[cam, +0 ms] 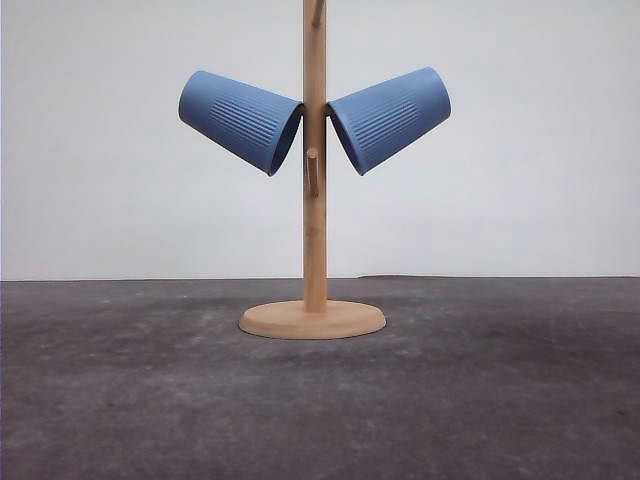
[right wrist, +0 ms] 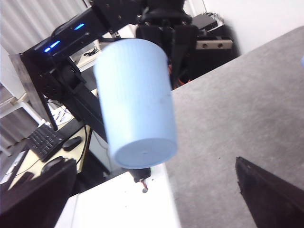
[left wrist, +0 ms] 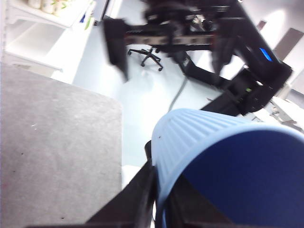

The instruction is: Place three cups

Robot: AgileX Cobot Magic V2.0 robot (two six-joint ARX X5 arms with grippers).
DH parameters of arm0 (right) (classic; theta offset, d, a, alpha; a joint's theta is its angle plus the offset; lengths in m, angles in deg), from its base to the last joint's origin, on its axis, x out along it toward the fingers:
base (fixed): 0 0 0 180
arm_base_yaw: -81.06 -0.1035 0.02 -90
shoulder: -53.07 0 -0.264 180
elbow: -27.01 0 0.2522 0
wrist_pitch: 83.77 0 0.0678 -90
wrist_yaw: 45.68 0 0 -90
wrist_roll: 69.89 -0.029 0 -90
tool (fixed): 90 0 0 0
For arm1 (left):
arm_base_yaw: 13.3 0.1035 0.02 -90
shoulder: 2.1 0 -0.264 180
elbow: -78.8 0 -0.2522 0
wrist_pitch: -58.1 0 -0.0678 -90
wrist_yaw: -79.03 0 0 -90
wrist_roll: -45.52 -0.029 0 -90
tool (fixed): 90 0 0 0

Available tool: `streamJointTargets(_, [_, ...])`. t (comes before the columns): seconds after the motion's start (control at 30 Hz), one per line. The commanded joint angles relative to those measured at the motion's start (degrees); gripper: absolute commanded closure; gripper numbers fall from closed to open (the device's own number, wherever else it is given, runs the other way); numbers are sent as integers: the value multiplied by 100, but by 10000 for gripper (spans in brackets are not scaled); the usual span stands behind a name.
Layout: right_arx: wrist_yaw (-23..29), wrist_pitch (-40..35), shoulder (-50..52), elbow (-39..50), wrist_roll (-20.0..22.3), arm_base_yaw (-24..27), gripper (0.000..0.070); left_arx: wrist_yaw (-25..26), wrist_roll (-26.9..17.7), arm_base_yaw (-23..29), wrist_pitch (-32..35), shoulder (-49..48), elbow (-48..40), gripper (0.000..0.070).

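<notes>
Two ribbed matte blue tumblers [cam: 240, 121] [cam: 390, 118] hang at 10 and 2 o'clock on wooden peg stand [cam: 314, 200]; left gripper [left wrist: 159, 202] pinches third blue tumbler's [left wrist: 228, 166] rim, right gripper [right wrist: 156, 199] spread wide, empty.

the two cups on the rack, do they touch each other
Apart. The front view shows the left cup and right cup hanging on opposite sides of the wooden post, which stands between their rims.

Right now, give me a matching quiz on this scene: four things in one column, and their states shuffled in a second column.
Things:
1. left-hand cup
2. third cup
3. front peg
4. right gripper

States:
A. open, holding nothing
B. bare, no cup on it
C. hanging on the rack, base tilted up and outward
D. pinched at its rim by the left gripper

Pairs: 1-C, 2-D, 3-B, 4-A
</notes>
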Motion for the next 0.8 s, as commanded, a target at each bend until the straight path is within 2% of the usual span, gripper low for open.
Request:
streamJointTargets(0.0, [-51, -45, -158, -72, 71, -136, 9, 95, -27, -22, 78, 79, 131, 691])
streamJointTargets(0.27, [59, -315, -583, -72, 33, -961, 13, 121, -26, -22, 91, 79, 131, 691])
streamJointTargets(0.43, [563, -550, -750, -72, -41, -1368, 17, 139, -26, -22, 88, 79, 131, 691])
streamJointTargets(0.67, [627, -1419, -795, -72, -665, -1826, 21, 141, -27, -22, 88, 79, 131, 691])
streamJointTargets(0.77, [626, -1552, -795, -72, -757, -1973, 31, 141, -26, -22, 88, 79, 131, 691])
